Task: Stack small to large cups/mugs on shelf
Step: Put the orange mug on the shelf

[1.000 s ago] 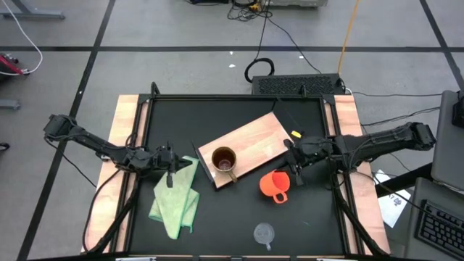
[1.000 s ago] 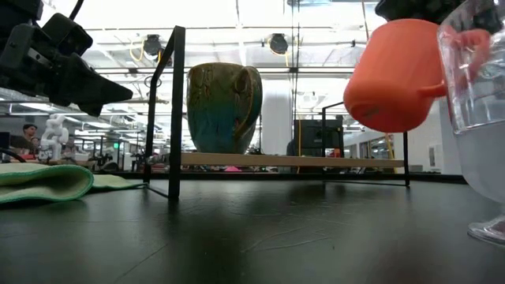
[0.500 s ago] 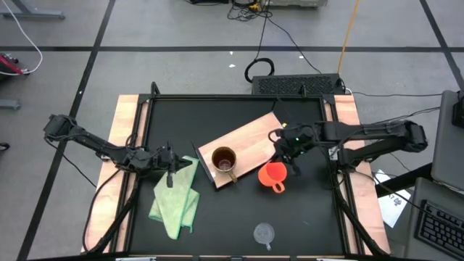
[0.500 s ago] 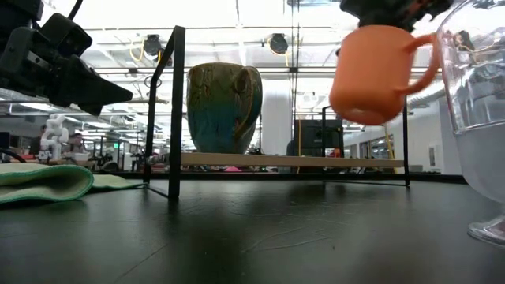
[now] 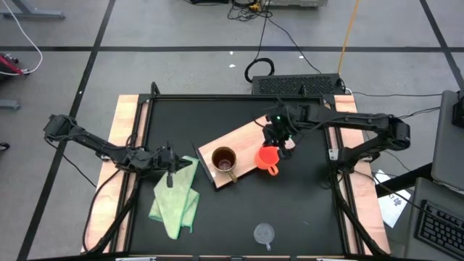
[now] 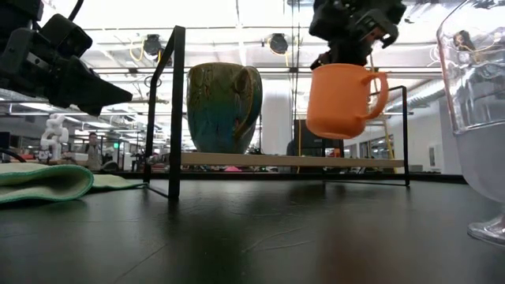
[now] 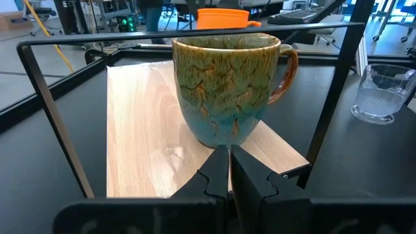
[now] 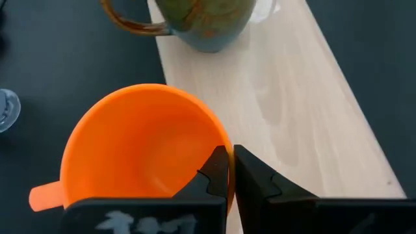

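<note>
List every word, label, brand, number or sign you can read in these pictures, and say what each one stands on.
None can be read.
The brown mug, the orange mug, the glass cup, the shelf and the green cloth bear no lettering.
The paper at the high view's right edge shows marks, too small to read.

The high view looked straight down; the low view sat level at tabletop; both showed the brown mug (image 5: 223, 159).
</note>
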Tool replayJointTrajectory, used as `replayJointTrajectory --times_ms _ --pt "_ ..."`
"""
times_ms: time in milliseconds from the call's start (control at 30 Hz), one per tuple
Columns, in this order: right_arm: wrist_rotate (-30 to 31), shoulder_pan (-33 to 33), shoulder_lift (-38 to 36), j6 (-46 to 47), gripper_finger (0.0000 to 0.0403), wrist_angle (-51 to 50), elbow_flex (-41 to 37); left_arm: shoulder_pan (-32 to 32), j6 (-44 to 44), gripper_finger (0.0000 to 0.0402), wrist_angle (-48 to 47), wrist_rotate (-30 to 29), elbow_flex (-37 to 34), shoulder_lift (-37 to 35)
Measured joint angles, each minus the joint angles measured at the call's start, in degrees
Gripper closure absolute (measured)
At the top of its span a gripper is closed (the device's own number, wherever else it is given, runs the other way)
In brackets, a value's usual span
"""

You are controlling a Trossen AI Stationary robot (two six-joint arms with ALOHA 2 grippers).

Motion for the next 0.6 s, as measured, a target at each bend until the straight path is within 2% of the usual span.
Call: replayJointTrajectory --times_ms 600 --pt "-1.1 -5.0 11.5 -8.0 0.0401 -0.9 11.8 0.0 0.4 0.0382 0.0 0.0 0.0 0.0"
